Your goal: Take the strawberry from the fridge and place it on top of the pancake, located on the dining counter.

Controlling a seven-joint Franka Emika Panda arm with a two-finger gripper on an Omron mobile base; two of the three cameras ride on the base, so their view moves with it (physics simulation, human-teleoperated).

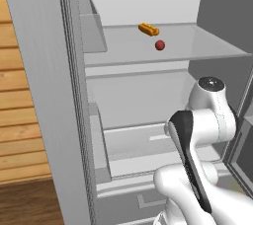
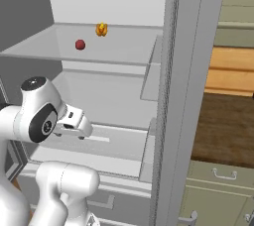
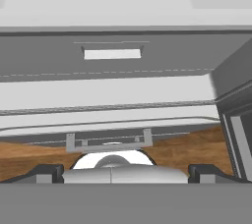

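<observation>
The strawberry (image 1: pixel 159 45) (image 2: pixel 80 45) is a small dark red ball lying on the upper glass shelf (image 1: pixel 207 46) of the open fridge (image 1: pixel 44 95) (image 2: pixel 181 71). My gripper (image 3: pixel 125 173) is open with nothing between its fingertips (image 3: pixel 47 171). In the right base view the hand (image 2: pixel 73 123) hangs well below the strawberry's shelf, in front of the fridge's lower compartment, and points down. The hand view looks down at the fridge's lower drawers (image 3: pixel 112 53) and the wooden floor (image 3: pixel 187 152). The pancake and the dining counter are out of view.
An orange-yellow hotdog-like food (image 1: pixel 148 29) (image 2: pixel 101 29) lies just behind the strawberry on the same shelf. Door bins (image 1: pixel 91 26) (image 2: pixel 151 84) line the fridge's side. A dark brown top over pale drawers (image 2: pixel 221 170) stands to the right of the fridge.
</observation>
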